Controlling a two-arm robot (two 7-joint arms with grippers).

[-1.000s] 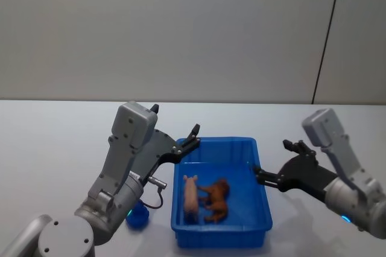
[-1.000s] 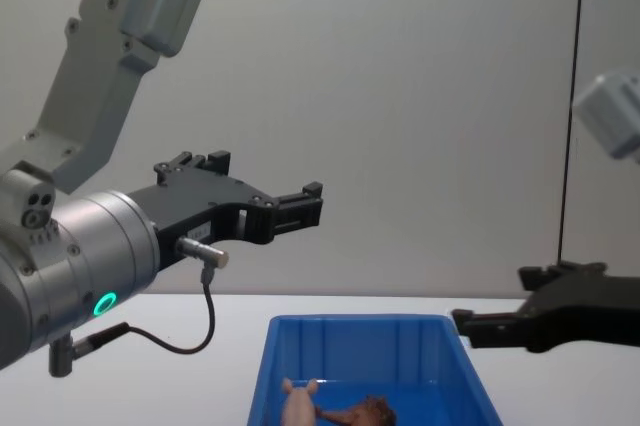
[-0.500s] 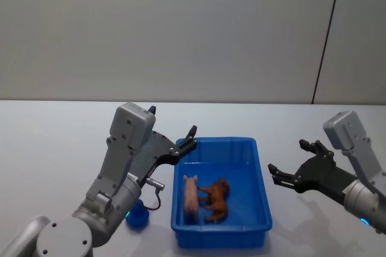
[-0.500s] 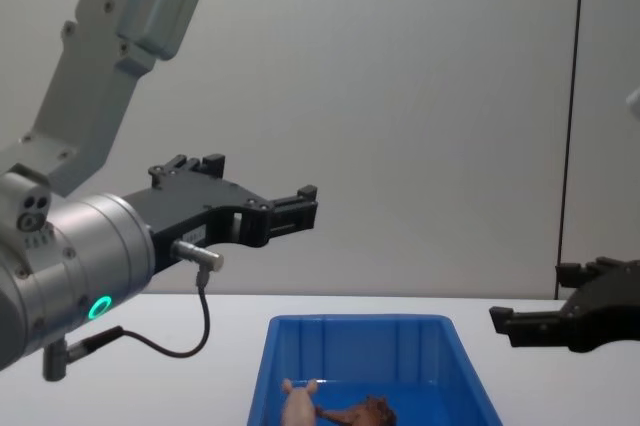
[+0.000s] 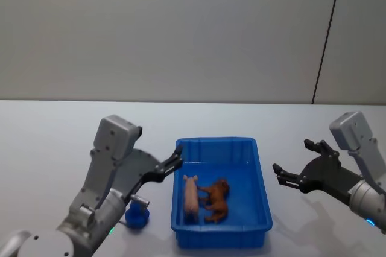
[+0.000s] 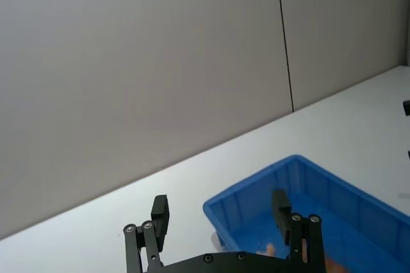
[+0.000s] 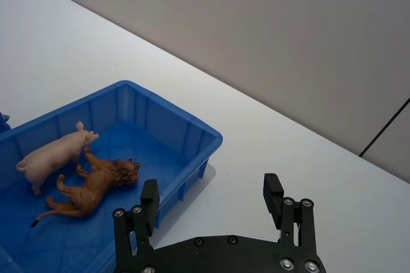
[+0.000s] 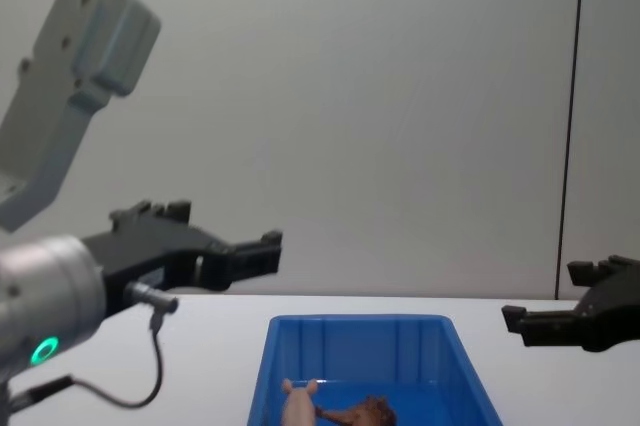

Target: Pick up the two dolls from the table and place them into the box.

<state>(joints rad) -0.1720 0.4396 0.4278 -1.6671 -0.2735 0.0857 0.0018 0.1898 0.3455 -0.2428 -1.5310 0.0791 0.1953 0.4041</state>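
Chest view, pink doll [image 8: 297,410] and box [image 8: 360,348] cropped

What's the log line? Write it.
pink doll, brown doll: in box | left gripper: open, box's left | right gripper: open, box's right

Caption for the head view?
Pink doll and brown doll in the blue box; left gripper and right gripper flank it, jaws open.

The head camera looks steeply down on the box [image 5: 221,237]; the chest camera faces it low across the table [image 8: 220,356]; both wrist cameras share it.
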